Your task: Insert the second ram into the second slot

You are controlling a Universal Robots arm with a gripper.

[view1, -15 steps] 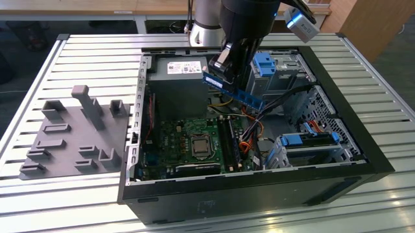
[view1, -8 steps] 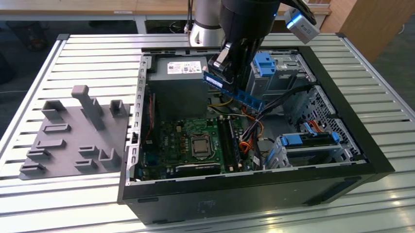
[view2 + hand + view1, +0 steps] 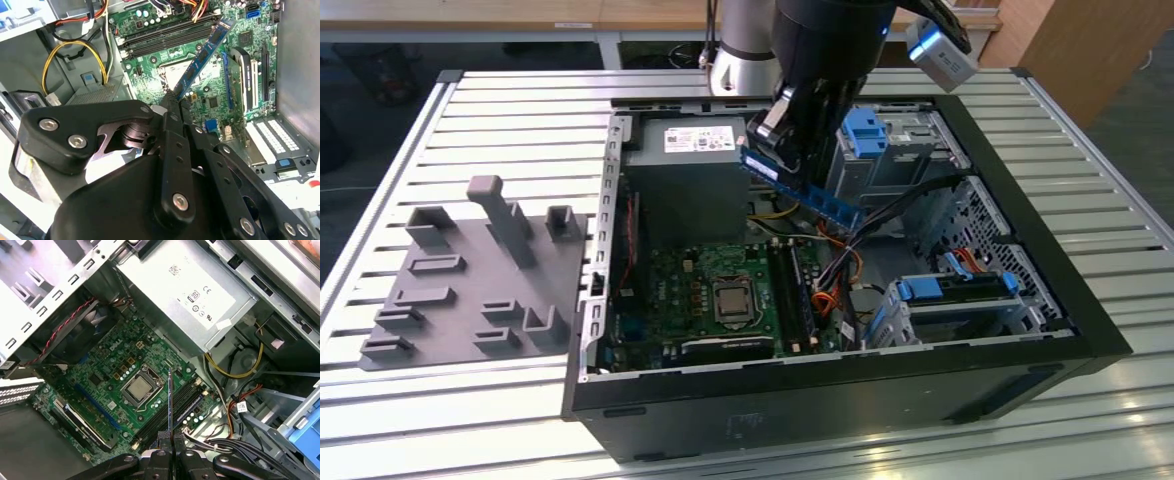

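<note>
The second ram is clamped near its middle by the closed jaws of the gripper. It hangs tilted above the motherboard, apart from the memory slots; I judge insertion not yet begun.

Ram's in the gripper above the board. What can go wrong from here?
1. The gripper pinches the second ram near its middle, so it may pivot when pressed.
2. In the exterior view the stick hangs tilted above the ram slots; it might enter skewed and jam.
3. The cable bundle lies right beside the slots and may snag.
</note>
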